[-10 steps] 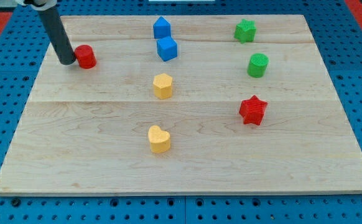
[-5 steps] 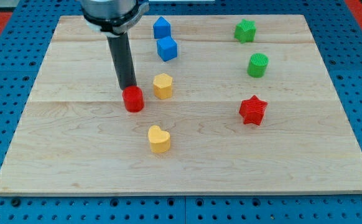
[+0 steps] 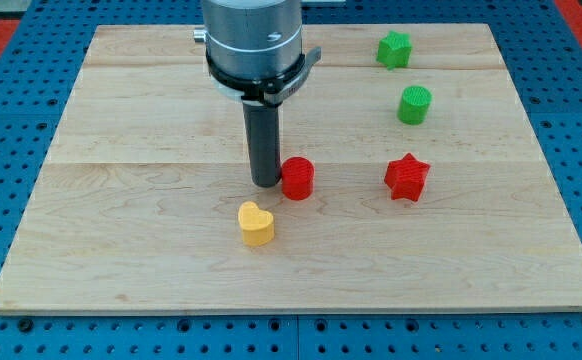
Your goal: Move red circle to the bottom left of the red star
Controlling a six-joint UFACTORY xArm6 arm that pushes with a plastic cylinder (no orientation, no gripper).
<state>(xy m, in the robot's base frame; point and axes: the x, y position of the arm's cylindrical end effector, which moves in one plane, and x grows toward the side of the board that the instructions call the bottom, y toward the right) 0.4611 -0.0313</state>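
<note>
Camera view, the only one on record: my tip [image 3: 266, 184] rests on the pale wooden board [image 3: 121, 250], pressed against the view's left side of the red circle [image 3: 297, 178], which sits near the board's middle. The red star [image 3: 407, 177] lies to the view's right of the circle, apart from it and at roughly the same height in the frame. Judged from this layout, the task is partly done: the circle is already on the star's left but not yet lower than it, so what remains appears to be a further push toward the view's right and bottom, stopping short of the star. No pincer is fitted; the arm ends in a plain dark rod under a broad metallic collar, so there is nothing to open or close.

The circle reads as a short, smooth cylinder in glossy red, likely to slide readily on the wood. The star is a chunky block with blunt points in the same red. A yellow heart [image 3: 256, 223] lies below the tip toward the view's bottom, close enough that a downward push could clip it. A green star [image 3: 394, 48] and a green cylinder [image 3: 415, 104] stand toward the view's top right. The board shows straight grain and faint plank seams, and rests on a blue perforated base [image 3: 11, 120].
</note>
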